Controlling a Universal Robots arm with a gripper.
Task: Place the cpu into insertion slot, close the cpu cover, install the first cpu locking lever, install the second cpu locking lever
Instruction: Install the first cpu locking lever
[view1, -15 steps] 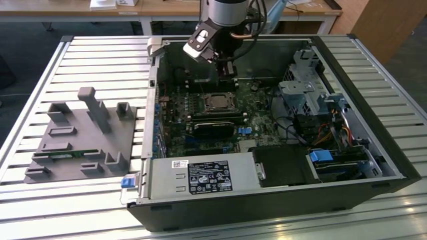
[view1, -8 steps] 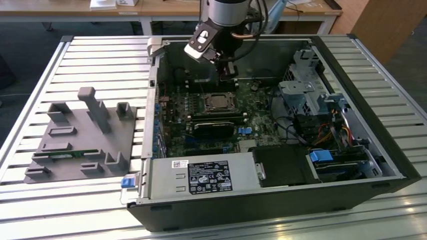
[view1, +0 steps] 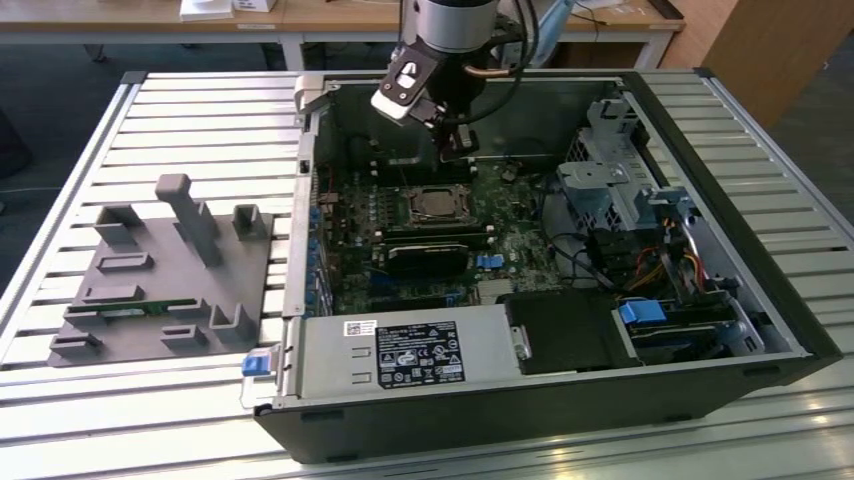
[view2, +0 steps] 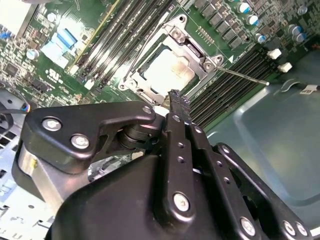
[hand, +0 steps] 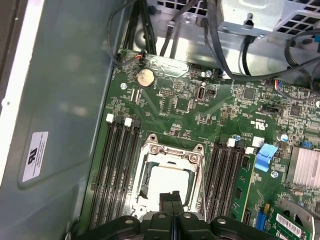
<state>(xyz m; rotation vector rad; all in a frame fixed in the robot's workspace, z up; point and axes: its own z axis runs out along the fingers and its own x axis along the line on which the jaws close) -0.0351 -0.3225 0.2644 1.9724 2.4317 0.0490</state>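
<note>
Slatted metal bench (view1: 80, 150) carries an open computer case (view1: 534, 415); gripper (hand: 171, 197), fingers pressed together with nothing between, hangs near the cpu (hand: 169, 179), seated in its motherboard socket and framed by the cpu cover (hand: 172, 151); white printed sticker (hand: 35, 155) on case wall.

The cpu (hand: 169, 181) top is matt silvery metal — its cpu cover (hand: 172, 150) shinier bare metal; the tool (hand: 171, 196) is matt black.

Bright even light, pale glare on the slatted table (view1: 147, 410), computer case (view1: 561, 395) shadowed inside
</note>
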